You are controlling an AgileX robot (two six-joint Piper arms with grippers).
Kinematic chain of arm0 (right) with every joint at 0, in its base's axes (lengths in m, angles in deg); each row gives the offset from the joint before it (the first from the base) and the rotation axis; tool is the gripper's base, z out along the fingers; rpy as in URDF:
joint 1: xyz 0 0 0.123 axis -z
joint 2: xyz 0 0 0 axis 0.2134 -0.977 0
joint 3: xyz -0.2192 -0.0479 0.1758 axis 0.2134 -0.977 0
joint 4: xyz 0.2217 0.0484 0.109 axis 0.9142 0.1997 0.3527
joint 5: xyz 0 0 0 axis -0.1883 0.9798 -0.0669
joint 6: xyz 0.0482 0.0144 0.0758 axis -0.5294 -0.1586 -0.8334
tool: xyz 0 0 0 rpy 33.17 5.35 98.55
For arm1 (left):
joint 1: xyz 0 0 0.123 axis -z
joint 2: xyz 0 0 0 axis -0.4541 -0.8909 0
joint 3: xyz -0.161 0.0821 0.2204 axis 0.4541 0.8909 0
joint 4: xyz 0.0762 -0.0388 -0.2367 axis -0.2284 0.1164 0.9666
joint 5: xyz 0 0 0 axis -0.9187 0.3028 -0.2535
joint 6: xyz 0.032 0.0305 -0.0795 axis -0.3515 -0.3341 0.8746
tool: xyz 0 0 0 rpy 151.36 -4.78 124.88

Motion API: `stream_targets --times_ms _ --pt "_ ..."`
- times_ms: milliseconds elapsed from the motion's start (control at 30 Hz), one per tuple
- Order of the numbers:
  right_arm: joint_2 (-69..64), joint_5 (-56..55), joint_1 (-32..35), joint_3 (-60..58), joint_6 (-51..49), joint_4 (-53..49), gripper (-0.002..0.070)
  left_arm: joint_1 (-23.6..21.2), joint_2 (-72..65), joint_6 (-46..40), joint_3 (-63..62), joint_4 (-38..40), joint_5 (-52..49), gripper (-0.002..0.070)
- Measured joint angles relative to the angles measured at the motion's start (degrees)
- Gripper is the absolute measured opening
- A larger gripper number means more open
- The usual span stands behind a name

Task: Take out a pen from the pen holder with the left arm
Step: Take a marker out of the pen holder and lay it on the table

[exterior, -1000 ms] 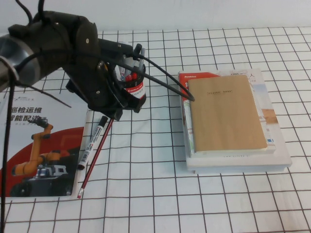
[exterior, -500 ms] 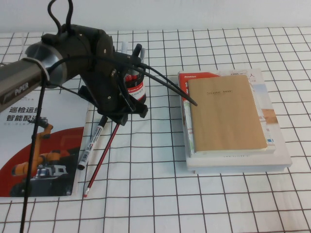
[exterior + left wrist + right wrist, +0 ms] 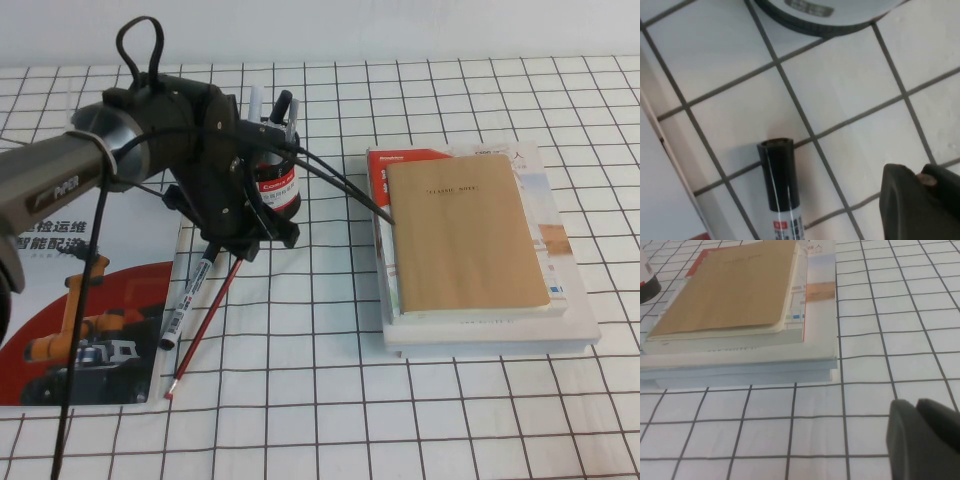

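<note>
The pen holder (image 3: 277, 185), a round cup with a red and white label and several pens standing in it, sits left of the middle in the high view; its dark base (image 3: 825, 15) shows in the left wrist view. My left gripper (image 3: 250, 245) points down just in front of the holder. Its fingers are shut (image 3: 920, 175) on the top end of a thin red pen (image 3: 205, 325), which slants down to the table. A black-capped marker (image 3: 188, 298) (image 3: 780, 180) lies beside it. My right gripper (image 3: 925, 440) is shut and empty, low over the cloth near the books.
A stack of books (image 3: 470, 240) (image 3: 740, 300) with a tan notebook on top lies right of the holder. A robot brochure (image 3: 80, 300) covers the left part of the table. Black cables run from the left arm towards the books.
The left arm has lowered a little beside the holder. The red pen moved with it, its lower tip sliding a little on the cloth.
</note>
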Motion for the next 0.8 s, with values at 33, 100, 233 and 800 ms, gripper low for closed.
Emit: stream_targets --times_ms 33,100,233,800 --pt "0.0 0.0 0.0 0.0 0.0 0.0 -0.0015 -0.1 -0.2 0.0 0.0 0.0 0.2 0.0023" --pt "0.0 0.0 0.0 0.0 0.0 0.0 -0.0015 -0.1 -0.5 0.0 0.0 -0.4 0.8 0.0023" --pt "0.0 0.0 0.0 0.0 0.0 0.0 -0.0015 -0.1 -0.9 0.0 0.0 -0.6 2.2 0.0049" --pt "0.0 0.0 0.0 0.0 0.0 0.0 -0.0015 0.2 4.0 -0.1 0.0 -1.9 -3.4 0.0282"
